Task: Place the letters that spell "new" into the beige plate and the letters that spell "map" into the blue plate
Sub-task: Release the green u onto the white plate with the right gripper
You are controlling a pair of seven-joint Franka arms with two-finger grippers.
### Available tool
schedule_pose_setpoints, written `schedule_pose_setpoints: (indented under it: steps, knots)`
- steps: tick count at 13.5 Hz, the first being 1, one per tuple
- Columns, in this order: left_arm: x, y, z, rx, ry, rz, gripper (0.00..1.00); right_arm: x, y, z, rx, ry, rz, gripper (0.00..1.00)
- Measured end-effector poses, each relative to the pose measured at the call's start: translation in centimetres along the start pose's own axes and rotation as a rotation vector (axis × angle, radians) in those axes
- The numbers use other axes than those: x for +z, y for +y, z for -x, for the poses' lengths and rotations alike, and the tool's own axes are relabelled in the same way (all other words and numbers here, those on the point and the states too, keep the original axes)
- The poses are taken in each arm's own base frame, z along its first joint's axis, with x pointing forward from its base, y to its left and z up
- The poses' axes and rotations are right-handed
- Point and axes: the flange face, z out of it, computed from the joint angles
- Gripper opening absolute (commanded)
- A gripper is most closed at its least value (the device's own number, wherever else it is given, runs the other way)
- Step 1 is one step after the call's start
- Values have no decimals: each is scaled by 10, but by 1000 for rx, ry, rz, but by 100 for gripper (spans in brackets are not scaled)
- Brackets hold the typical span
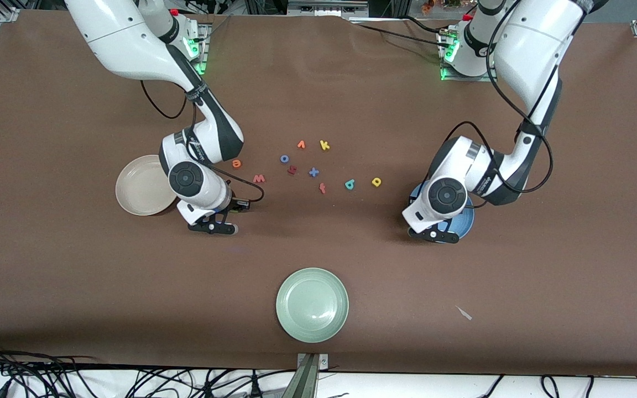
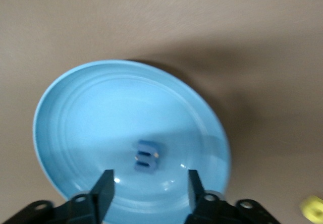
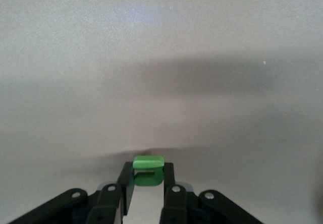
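Note:
My right gripper [image 1: 214,226] [image 3: 147,170] is shut on the green "n" [image 3: 149,162], over bare table beside the beige plate [image 1: 139,188]. My left gripper [image 1: 438,235] [image 2: 150,177] hangs open over the blue plate [image 1: 466,220] [image 2: 91,108]. The light blue "m" [image 2: 148,156] lies in that plate, free of the fingers. On the table between the arms lie the orange "e" [image 1: 236,163], the pinkish-red "w" [image 1: 259,178], the teal "p" [image 1: 350,184] and the yellow "a" [image 1: 376,181] [image 2: 313,206].
Other letters lie in the middle cluster: orange "v" [image 1: 301,145], yellow "k" [image 1: 324,145], blue "o" [image 1: 284,158], blue "x" [image 1: 313,172], red "f" [image 1: 322,188]. A pale green plate [image 1: 312,304] sits nearer the front camera. A paper scrap [image 1: 464,313] lies by it.

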Motion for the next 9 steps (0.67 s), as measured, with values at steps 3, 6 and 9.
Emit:
schedule_pose_setpoints:
  steps: [3,6,9]
  knots:
    - [-40,42,16,-41,5,34,100,-19,13,1,-66,-48,37,24]
    - [-37,87,31,-239,-28,62,100,-28,40,2,-121,-56,65,24]
    - [-18,127,41,-463,-70,116,100,-31,71,15,-181,-61,104,24]
